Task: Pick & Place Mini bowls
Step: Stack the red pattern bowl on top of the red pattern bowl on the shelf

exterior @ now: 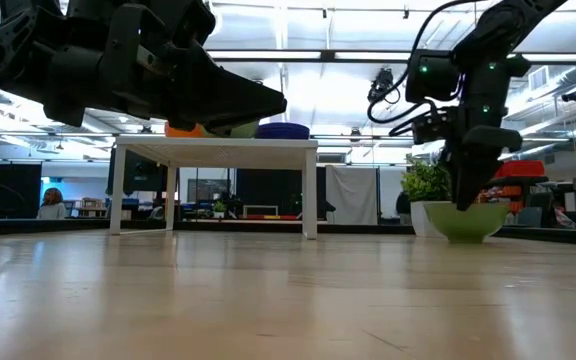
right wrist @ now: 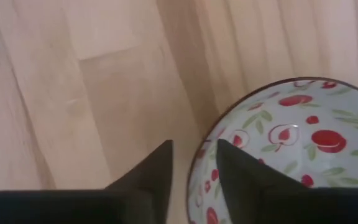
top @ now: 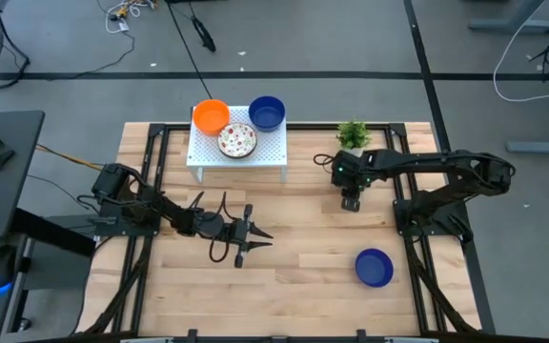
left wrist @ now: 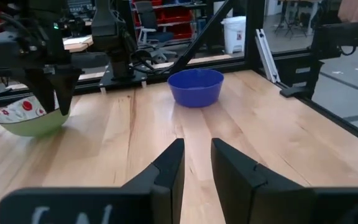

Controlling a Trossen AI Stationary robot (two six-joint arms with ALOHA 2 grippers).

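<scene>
The right gripper point(right wrist: 192, 163) points straight down, its fingers point(right wrist: 146, 171) closing on the rim of a speckled bowl point(left wrist: 27, 119) sitting upright, mouth up, on the worktop point(top: 303, 267) just right of the white rack point(top: 241, 152). The left gripper point(left wrist: 196, 163) hovers mid-worktop, fingers slightly parted, grasping nothing.

Even overhead light on my high view, worktop point(top: 284, 267) bright, shadows soft and short. Low view is backlit: ceiling strips point(exterior: 348, 55) blow out, left hand point(exterior: 258, 100) reads as a near silhouette, near worktop blurred. Right wrist view soft, patterned bowl point(right wrist: 291, 137) slightly out of focus. Left wrist view sharp, mild sheen on wood.
</scene>
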